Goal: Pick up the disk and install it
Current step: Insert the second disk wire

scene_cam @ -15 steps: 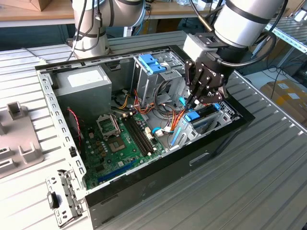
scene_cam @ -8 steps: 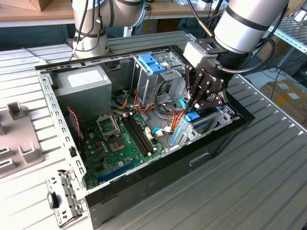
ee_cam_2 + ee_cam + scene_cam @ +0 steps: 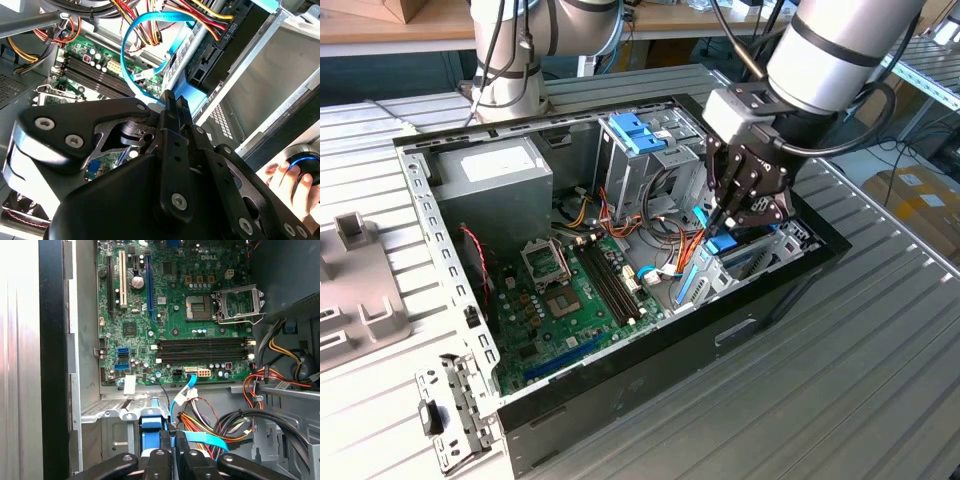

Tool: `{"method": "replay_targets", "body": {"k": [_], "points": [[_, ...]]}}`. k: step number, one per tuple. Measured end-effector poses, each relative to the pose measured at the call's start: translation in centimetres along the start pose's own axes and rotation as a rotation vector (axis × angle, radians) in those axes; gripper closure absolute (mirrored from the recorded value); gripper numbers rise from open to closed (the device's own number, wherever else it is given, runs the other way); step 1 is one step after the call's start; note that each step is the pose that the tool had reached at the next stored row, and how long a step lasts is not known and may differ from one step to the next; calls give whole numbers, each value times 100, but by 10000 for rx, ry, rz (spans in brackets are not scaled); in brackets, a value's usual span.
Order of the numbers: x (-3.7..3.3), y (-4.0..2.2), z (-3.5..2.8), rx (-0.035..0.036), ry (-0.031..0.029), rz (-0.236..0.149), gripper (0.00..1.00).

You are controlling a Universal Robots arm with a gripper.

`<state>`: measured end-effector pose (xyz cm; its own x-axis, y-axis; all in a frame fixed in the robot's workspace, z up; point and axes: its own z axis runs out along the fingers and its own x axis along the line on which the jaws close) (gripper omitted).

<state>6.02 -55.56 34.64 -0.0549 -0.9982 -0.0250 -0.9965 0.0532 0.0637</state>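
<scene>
The disk [image 3: 722, 244] sits low in the drive bay at the front of the open computer case [image 3: 620, 400], on the exterior view's right. Its bright blue carrier [image 3: 150, 434] shows in the first wrist view. In the second wrist view the dark body [image 3: 220, 50] lies in the metal bay, with a blue edge by the fingertips. My gripper [image 3: 724, 228] reaches down into the case right above the disk. Its fingers [image 3: 181, 452] are shut together, and the tips [image 3: 172, 100] touch the blue carrier's edge. Nothing thick shows between them.
A green motherboard [image 3: 175, 315] covers the case floor. A grey power supply [image 3: 495, 180] stands at the back, and a drive cage with a pale blue bracket [image 3: 635, 132] is beside it. Orange, red and blue cables [image 3: 200, 415] crowd the bay. A person's hand [image 3: 292, 182] rests outside the case.
</scene>
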Motion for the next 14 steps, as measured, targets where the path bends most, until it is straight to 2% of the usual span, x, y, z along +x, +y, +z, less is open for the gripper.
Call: {"method": "replay_targets", "body": {"k": [14], "points": [[80, -8, 68, -1, 2, 1, 84]]}}
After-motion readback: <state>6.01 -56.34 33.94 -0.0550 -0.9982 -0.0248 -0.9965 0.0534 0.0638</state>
